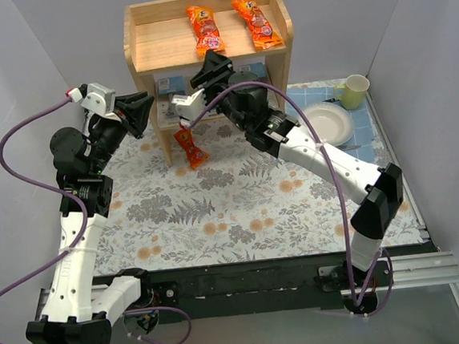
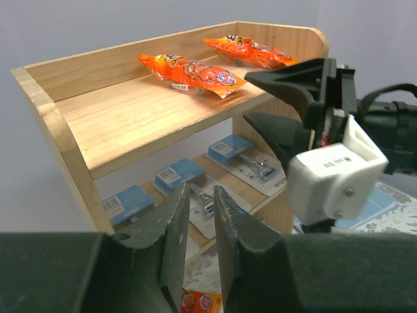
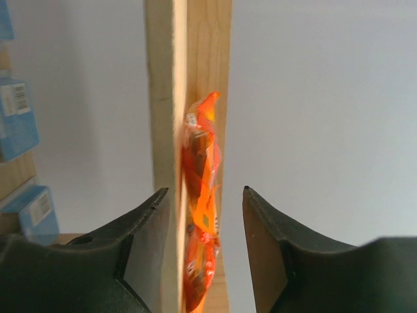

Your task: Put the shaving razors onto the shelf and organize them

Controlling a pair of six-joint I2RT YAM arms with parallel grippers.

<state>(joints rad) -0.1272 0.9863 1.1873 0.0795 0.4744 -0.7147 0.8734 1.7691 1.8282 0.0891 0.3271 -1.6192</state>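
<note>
The wooden shelf (image 1: 144, 44) stands at the back centre. Three razor packs with blue cards lie side by side on its lower tier: left (image 2: 128, 202), middle (image 2: 180, 173), right (image 2: 230, 147). In the top view only a bit of them shows (image 1: 170, 85). My left gripper (image 2: 201, 199) is narrowly open and empty, just off the shelf's left front (image 1: 143, 107). My right gripper (image 3: 205, 202) is open and empty, hovering at the top tier's front edge (image 1: 214, 65). It also shows in the left wrist view (image 2: 280, 98).
Two orange snack packets (image 1: 206, 27) (image 1: 255, 21) lie on the top tier; one shows beyond my right fingers (image 3: 203, 189). A third orange packet (image 1: 191, 149) lies on the floral mat before the shelf. A white plate (image 1: 327, 123) and green cup (image 1: 355, 90) sit at the right.
</note>
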